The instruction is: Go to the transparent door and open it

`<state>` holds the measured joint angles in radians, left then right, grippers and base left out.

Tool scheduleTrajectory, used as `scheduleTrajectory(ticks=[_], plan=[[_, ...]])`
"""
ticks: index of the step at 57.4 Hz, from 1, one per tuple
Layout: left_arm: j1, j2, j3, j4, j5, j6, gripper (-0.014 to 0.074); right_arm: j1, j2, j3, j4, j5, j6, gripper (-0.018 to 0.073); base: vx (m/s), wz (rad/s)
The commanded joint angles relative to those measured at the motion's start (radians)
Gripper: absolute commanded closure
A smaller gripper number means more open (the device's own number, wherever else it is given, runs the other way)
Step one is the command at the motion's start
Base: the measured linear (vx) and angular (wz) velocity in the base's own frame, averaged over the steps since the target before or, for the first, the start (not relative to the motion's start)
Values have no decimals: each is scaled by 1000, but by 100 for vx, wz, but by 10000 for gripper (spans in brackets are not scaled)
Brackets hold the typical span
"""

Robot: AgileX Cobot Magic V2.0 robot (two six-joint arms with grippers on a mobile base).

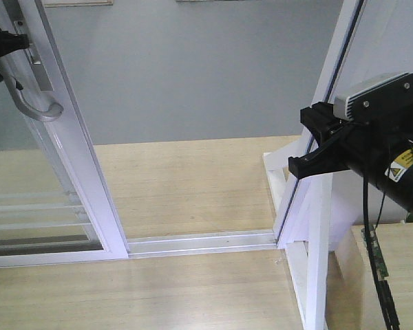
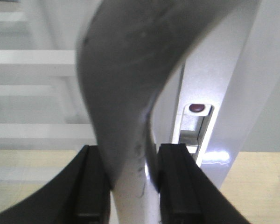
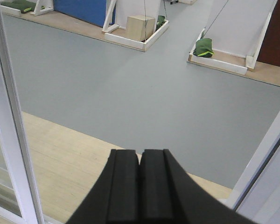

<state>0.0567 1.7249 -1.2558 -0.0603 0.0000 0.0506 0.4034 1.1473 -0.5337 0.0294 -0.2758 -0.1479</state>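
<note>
A: How many doors with a handle do you count?
B: One transparent door (image 1: 27,179), at nine o'clock in the front view, with one curved grey handle (image 1: 38,103).
A: And grippers?
B: Two. The left gripper (image 2: 130,186) at six o'clock in its wrist view, the right gripper (image 3: 140,186) at six o'clock in its own.
A: Floor tracks?
B: One white track (image 1: 199,242), running from six towards four o'clock.
A: Anything countable farther off?
B: In the right wrist view, three green bags: one (image 3: 204,47) at one o'clock, one (image 3: 19,5) at twelve, one at eleven. Also one tan box (image 3: 140,27) at twelve.
</note>
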Motion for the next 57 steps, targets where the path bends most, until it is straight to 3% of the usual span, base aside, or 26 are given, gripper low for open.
scheduleTrajectory(ticks=[1, 22, 35, 52, 57], plan=[[-56, -162, 30, 26, -113, 34, 599, -3, -20, -27, -2, -75, -6, 559, 0, 0], [-57, -494, 414, 23, -131, 48, 599, -3, -20, -27, -2, -73, -6, 559, 0, 0], [-58, -810, 602, 24, 70, 48, 599, -3, -115, -27, -6, -27, -11, 559, 0, 0], [-92, -1176, 727, 6, 319, 101, 599, -3, -415, -27, -6, 359, -17, 559, 0, 0], [-99, -1278, 768, -46, 372, 100, 599, -3, -508, 20, -6, 386, -17, 559, 0, 0]])
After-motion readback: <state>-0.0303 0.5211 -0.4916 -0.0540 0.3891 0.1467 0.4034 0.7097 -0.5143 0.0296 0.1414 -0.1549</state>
